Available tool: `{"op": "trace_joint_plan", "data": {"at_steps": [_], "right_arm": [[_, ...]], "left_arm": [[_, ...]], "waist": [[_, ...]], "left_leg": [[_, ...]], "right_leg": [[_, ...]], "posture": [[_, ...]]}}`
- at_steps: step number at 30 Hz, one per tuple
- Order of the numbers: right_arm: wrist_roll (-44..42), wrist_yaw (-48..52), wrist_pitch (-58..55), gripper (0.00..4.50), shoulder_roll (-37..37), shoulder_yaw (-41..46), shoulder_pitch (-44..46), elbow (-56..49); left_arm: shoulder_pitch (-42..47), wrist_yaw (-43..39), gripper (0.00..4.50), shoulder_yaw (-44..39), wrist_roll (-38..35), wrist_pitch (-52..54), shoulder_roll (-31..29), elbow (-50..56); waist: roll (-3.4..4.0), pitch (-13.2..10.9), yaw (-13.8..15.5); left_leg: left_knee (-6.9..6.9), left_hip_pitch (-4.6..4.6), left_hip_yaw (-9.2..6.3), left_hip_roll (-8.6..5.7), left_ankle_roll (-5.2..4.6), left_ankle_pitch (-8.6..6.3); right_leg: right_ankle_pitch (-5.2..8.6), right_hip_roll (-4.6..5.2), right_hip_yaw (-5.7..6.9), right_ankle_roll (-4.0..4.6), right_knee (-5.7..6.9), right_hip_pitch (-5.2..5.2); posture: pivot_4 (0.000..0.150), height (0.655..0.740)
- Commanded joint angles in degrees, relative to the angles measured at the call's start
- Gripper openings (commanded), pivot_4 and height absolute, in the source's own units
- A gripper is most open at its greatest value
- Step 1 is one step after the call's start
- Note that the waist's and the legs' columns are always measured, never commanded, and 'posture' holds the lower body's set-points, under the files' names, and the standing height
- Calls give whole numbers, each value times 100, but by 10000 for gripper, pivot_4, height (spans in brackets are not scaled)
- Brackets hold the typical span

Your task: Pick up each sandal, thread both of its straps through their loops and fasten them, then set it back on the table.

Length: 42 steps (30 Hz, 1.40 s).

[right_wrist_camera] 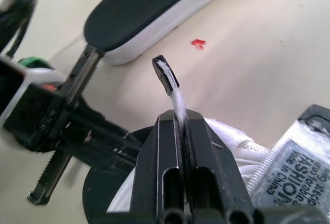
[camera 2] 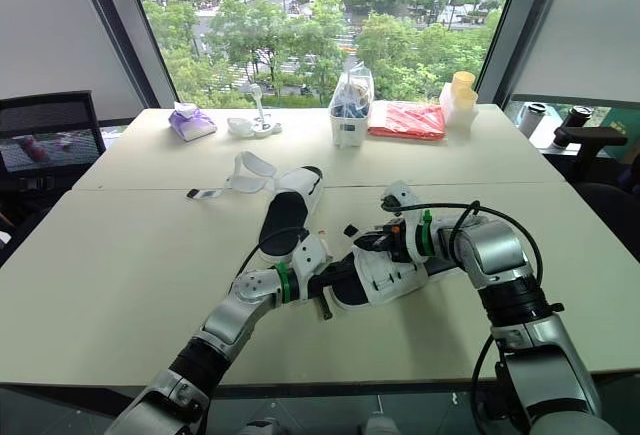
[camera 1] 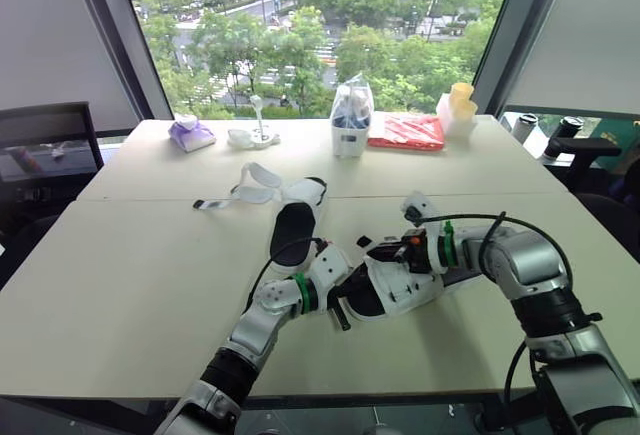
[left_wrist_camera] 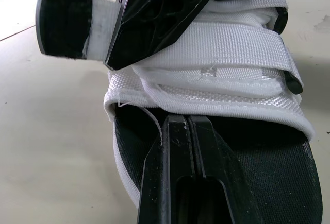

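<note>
One white sandal with a black footbed [camera 1: 292,223] lies mid-table, its straps [camera 1: 250,187] spread loose toward the left. The second sandal [camera 1: 392,293] sits between my grippers near the table's front. My right gripper [right_wrist_camera: 180,118] is shut on this sandal's white strap, and the strap's black tip [right_wrist_camera: 166,74] sticks up past the fingers. My left gripper [left_wrist_camera: 188,126] is shut, with its tips on the black footbed [left_wrist_camera: 268,167] just below the layered white straps [left_wrist_camera: 221,44]. From the head, the left gripper [camera 1: 338,300] is at the sandal's left end and the right gripper [camera 1: 398,251] is above it.
Along the far edge stand a purple pouch [camera 1: 191,135], a small white object [camera 1: 256,136], a white bin of items [camera 1: 351,120], a red packet [camera 1: 406,131] and yellow cups [camera 1: 459,103]. Chairs flank the table on the left [camera 1: 45,145] and right [camera 1: 590,150].
</note>
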<state>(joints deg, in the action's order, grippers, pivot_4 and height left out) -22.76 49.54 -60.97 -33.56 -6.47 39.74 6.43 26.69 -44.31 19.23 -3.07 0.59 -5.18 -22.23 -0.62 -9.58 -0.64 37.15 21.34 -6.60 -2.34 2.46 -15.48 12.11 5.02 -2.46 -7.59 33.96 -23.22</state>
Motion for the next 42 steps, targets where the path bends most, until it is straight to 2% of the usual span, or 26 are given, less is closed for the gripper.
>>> {"op": "trace_joint_plan", "data": {"at_steps": [1, 2, 8, 9, 11, 13, 18, 22, 30, 35, 42], "right_arm": [[287, -380, 58, 9361, -171, 47, -54, 22], [280, -367, 61, 12944, -190, 26, -76, -34], [87, -256, 223, 42816, -245, 271, 69, -150], [-15, -249, 210, 44593, -236, 440, 148, -93], [-167, -243, 142, 44593, -263, 753, 329, 124], [-264, 136, 154, 44593, -589, 860, 398, 410], [-292, 955, 324, 44593, -1262, 723, 347, 1027], [-265, 1263, 466, 44593, -1383, 700, 488, 1499], [-188, 1662, 713, 44593, -1349, 507, 424, 1615], [-427, 1834, 637, 44593, -1389, 752, 601, 1484], [-364, 2337, 582, 44593, -1698, 478, 223, 1582]], "left_arm": [[-238, -25, 0, 166, 217, 191, -100, -367], [-237, -24, 0, 166, 218, 191, -101, -365], [-233, -29, 0, 169, 236, 170, -139, -334], [-241, -30, 0, 169, 241, 161, -155, -308], [-267, -33, 0, 153, 234, 131, -185, -224], [-313, -54, 0, 70, 139, 211, -244, 72], [-494, -214, 0, -111, -128, 597, -562, 1094], [-598, -268, 0, -300, -419, 1013, -814, 1747], [-645, -223, 0, -357, -496, 1156, -960, 1863], [-667, -185, 0, -349, -524, 1152, -951, 1877], [-789, -234, 0, -592, -996, 1630, -1073, 2738]], "waist": [[0, 0, 3], [0, 0, 4], [-2, 1, 3], [-1, 1, 3], [0, -1, 1], [1, -2, 0], [3, -10, -37], [17, -38, -88], [40, -67, -24], [41, -75, -12], [37, -93, -15]], "left_leg": [[0, 0, 0, 0, 0, 0], [0, 0, 0, 0, 0, 0], [-2, 4, 0, -1, 0, 0], [-7, 6, 0, -1, 0, 0], [-12, 7, -1, -1, 0, 0], [-12, 10, 1, -1, -1, 0], [-28, 14, 1, 0, -1, -1], [-45, 13, 13, 9, -3, -2], [-44, 20, 13, 6, -3, -1], [-44, 24, 12, 3, -3, -1], [-44, 26, 11, 3, -3, -1]], "right_leg": [[0, 0, 0, 0, 0, 1], [0, 0, 0, 0, 0, 1], [1, 1, 0, -2, -2, -2], [2, 0, 0, -3, -3, -7], [2, 0, 0, -3, -2, -10], [1, 0, -1, -3, -2, -14], [6, 0, 0, -9, -3, -24], [5, -6, -4, -5, 0, -41], [1, -5, -5, 1, 1, -44], [-3, -2, -5, 5, -1, -45], [-2, -2, -5, 6, -1, -45]], "posture": [[1500, 7400], [1500, 7400], [1500, 7400], [1500, 7400], [1500, 7400], [1500, 7400], [1500, 7400], [1500, 7400], [1500, 7400], [1500, 7400], [1500, 7400]]}}
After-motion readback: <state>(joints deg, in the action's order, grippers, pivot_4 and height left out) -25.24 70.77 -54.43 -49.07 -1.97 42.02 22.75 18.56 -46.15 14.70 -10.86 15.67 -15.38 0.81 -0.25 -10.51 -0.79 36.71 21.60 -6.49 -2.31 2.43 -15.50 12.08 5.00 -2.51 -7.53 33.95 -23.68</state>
